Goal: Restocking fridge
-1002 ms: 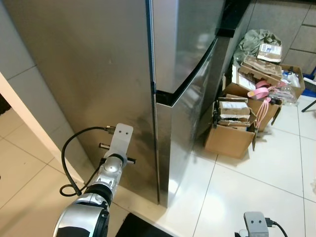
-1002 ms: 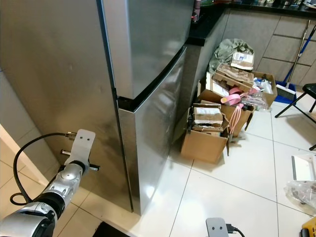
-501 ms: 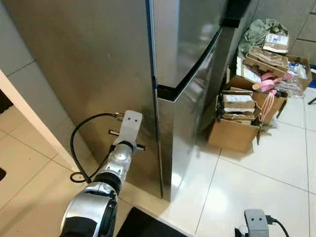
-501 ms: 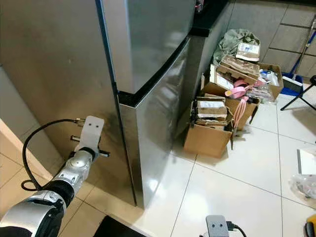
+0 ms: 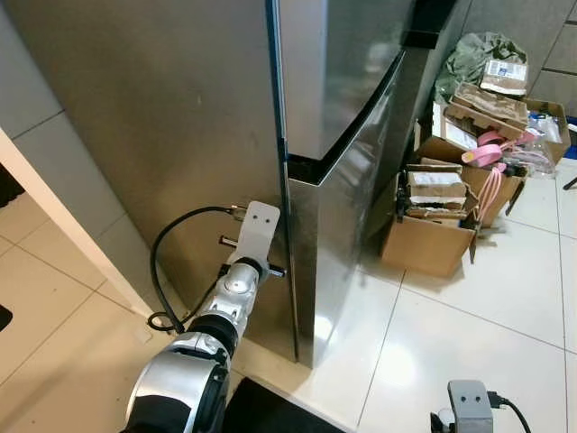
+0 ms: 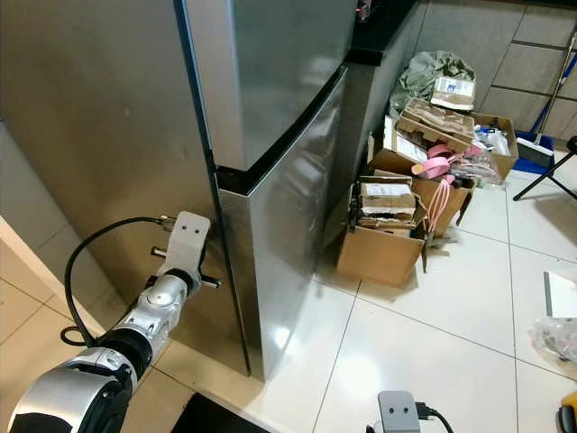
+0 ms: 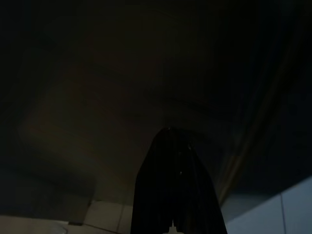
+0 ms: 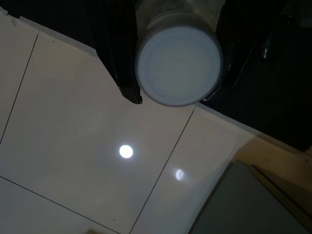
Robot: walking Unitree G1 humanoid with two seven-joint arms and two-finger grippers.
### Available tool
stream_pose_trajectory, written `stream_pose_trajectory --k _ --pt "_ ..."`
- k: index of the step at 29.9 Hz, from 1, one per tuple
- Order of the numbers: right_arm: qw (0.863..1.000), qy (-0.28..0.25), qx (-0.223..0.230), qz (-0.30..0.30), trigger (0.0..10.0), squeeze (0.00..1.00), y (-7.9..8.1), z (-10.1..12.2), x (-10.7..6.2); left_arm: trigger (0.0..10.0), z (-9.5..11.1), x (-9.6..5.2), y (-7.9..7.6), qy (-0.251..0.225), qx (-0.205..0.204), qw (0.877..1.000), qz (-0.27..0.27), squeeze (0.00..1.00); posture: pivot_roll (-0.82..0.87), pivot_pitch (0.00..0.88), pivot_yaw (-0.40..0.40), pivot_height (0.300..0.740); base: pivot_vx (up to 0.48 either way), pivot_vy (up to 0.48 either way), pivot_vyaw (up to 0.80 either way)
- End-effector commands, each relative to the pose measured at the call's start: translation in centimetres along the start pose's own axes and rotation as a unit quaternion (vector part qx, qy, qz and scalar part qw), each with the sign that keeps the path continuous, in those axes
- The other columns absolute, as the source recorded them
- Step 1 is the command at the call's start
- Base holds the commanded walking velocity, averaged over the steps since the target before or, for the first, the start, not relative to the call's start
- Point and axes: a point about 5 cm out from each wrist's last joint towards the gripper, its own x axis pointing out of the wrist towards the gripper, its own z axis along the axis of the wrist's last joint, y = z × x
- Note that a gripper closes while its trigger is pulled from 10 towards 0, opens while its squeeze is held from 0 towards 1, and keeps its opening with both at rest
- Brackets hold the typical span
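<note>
The left claw, its black fingers pressed together, reached toward the brushed-steel fridge beside its lower door edge. Right of it, torn cardboard boxes sat on glossy white tiles. The right claw gripped a round, white-bottomed container, its label unreadable.

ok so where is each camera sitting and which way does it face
Left eye, head: looks down at the fridge; left arm reaching.
Right eye: same fridge, boxes beside it.
Left wrist: dark, along the left gripper toward the fridge.
Right wrist: down at floor tiles; right gripper shut on a white-capped container.
</note>
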Motion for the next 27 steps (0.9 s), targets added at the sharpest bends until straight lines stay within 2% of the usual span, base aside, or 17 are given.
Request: stream_pose_trajectory --k 1,2,5,6,7,9,10,13,15,16,18,19,22,23,24,27 --pt "1.000 0.005 0.005 -0.008 10.0 0.00 -0.3 -0.5 -0.3 10.0 -1.0 -0.2 -1.0 0.015 0.014 0.999 -0.033 0.00 -0.12 0.281 0.069 0.740 0.000 0.000 0.00" --pt "1.000 0.005 0.005 -0.008 10.0 0.00 -0.3 -0.5 -0.3 10.0 -1.0 -0.2 -1.0 0.015 0.014 0.999 -0.033 0.00 -0.12 0.281 0.069 0.740 0.000 0.000 0.00" --pt "1.000 0.013 0.016 -0.002 10.0 0.00 0.0 -0.6 -0.2 10.0 -3.3 -1.0 -0.4 0.064 0.049 0.995 -0.052 0.00 -0.12 0.259 0.075 0.740 0.000 0.000 0.00" --pt "1.000 0.020 0.023 0.004 10.0 0.00 0.2 -0.7 -0.1 10.0 -4.9 -1.7 0.4 0.088 0.052 0.994 -0.045 0.00 -0.12 0.239 0.078 0.740 0.000 0.000 0.00" --pt "1.000 0.020 0.023 0.004 10.0 0.00 0.2 -0.7 -0.1 10.0 -4.9 -1.7 0.4 0.088 0.052 0.994 -0.045 0.00 -0.12 0.239 0.078 0.740 0.000 0.000 0.00" --pt "0.999 0.026 0.027 0.009 10.0 0.00 0.4 -0.7 0.0 10.0 -6.3 -2.3 1.2 0.109 0.038 0.993 -0.029 0.00 -0.11 0.222 0.076 0.740 0.000 0.000 0.00" --pt "0.999 0.030 0.027 0.011 10.0 0.00 0.4 -0.8 0.0 10.0 -7.5 -3.0 1.8 0.124 0.031 0.992 -0.017 0.00 -0.10 0.201 0.069 0.740 0.000 0.000 0.00" --pt "0.999 0.044 0.012 0.024 10.0 0.00 0.7 -1.0 0.0 10.0 -12.4 -6.3 3.5 0.183 -0.005 0.983 0.025 0.00 -0.09 0.161 0.041 0.740 0.000 0.000 0.00" --pt "0.998 0.050 0.002 0.032 10.0 0.00 0.8 -1.1 0.0 10.0 -14.7 -8.1 3.9 0.208 -0.020 0.977 0.046 0.00 -0.08 0.151 0.026 0.740 0.000 0.000 0.00" --pt "0.998 0.050 0.002 0.032 10.0 0.00 0.8 -1.1 0.0 10.0 -14.7 -8.1 3.9 0.208 -0.020 0.977 0.046 0.00 -0.08 0.151 0.026 0.740 0.000 0.000 0.00" --pt "0.998 0.053 -0.002 0.036 10.0 0.00 0.8 -1.1 0.1 10.0 -16.4 -9.7 4.1 0.231 -0.028 0.971 0.062 0.00 -0.07 0.141 0.006 0.740 0.000 0.000 0.00" --pt "0.998 0.053 -0.002 0.036 10.0 0.00 0.8 -1.1 0.1 10.0 -16.4 -9.7 4.1 0.231 -0.028 0.971 0.062 0.00 -0.07 0.141 0.006 0.740 0.000 0.000 0.00" --pt "0.997 0.060 -0.016 0.048 10.0 0.00 1.2 -0.7 0.5 10.0 -19.8 -13.0 2.8 0.279 -0.080 0.954 0.073 0.00 -0.04 0.113 -0.033 0.740 0.000 0.000 0.00" --pt "0.997 0.060 -0.022 0.053 10.0 0.00 1.4 -0.5 0.6 10.0 -20.6 -13.9 2.3 0.294 -0.079 0.950 0.070 0.00 -0.04 0.110 -0.037 0.740 0.000 0.000 0.00" --pt "0.997 0.060 -0.022 0.053 10.0 0.00 1.4 -0.5 0.6 10.0 -20.6 -13.9 2.3 0.294 -0.079 0.950 0.070 0.00 -0.04 0.110 -0.037 0.740 0.000 0.000 0.00" --pt "0.996 0.059 -0.028 0.061 10.0 0.00 2.0 -0.1 0.9 10.0 -21.7 -15.3 1.5 0.303 -0.075 0.948 0.065 0.00 -0.03 0.097 -0.050 0.740 0.000 0.000 0.00"
